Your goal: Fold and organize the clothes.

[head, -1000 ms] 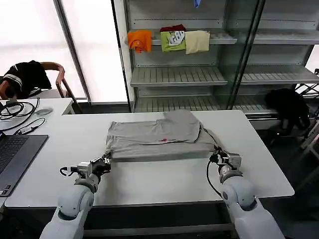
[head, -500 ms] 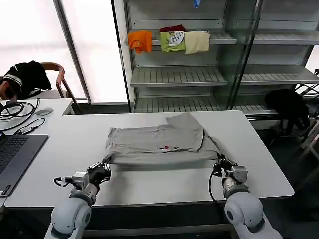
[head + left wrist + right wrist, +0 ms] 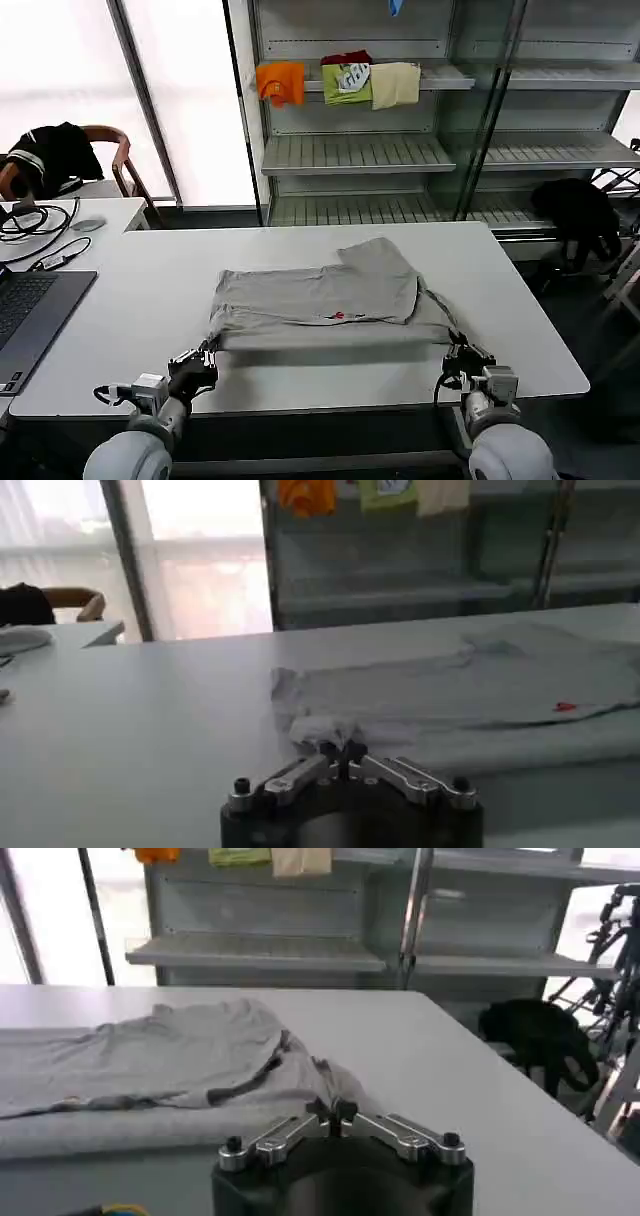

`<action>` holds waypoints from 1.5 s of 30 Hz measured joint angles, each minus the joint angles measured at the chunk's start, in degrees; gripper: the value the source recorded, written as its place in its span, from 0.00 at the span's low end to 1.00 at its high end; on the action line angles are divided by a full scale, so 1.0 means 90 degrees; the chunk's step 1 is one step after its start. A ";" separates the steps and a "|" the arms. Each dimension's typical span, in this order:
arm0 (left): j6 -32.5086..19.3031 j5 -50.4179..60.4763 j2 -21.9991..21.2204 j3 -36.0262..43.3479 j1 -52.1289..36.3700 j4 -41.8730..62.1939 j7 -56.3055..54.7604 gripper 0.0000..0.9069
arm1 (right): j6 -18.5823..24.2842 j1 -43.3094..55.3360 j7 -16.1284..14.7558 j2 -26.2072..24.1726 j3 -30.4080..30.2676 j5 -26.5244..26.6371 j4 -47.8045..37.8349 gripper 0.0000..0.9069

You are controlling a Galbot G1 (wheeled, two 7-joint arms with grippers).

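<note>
The clothes, a light grey T-shirt (image 3: 320,300), lie partly folded across the middle of the white table (image 3: 130,290), with a small red mark (image 3: 341,316) near the front fold. My left gripper (image 3: 207,352) is shut on the shirt's near left corner (image 3: 318,728) close to the table's front edge. Over at the near right corner (image 3: 330,1088), my right gripper (image 3: 460,353) is shut on the fabric. Both corners are drawn toward me, and the fabric between them stretches low over the table.
A laptop (image 3: 25,315) and cables (image 3: 30,225) lie at the table's left end. Behind the table stands a shelf unit (image 3: 350,150) with orange, green and cream folded garments (image 3: 340,82). A black garment (image 3: 575,215) sits at the right, a chair (image 3: 110,160) at the back left.
Both grippers have pulled back toward the table's front edge, dragging the shirt's near corners with them. The shirt has slid toward me and flattened out.
</note>
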 measured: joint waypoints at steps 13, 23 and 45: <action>-0.0114 0.0186 -0.0237 -0.0126 0.0744 -0.0360 0.0013 1.00 | 0.0198 -0.0752 0.0152 -0.0037 0.0020 -0.0183 0.0325 1.00; 0.0008 0.0335 -0.0424 -0.0030 0.0923 -0.0517 -0.0040 1.00 | 0.0279 -0.0976 0.0268 -0.0148 -0.0007 -0.0138 0.0376 1.00; 0.0073 0.0086 -0.0455 -0.0327 0.1066 -0.1703 -0.0011 1.00 | -0.0002 -0.0472 0.0369 0.0015 0.0710 0.0550 0.1020 1.00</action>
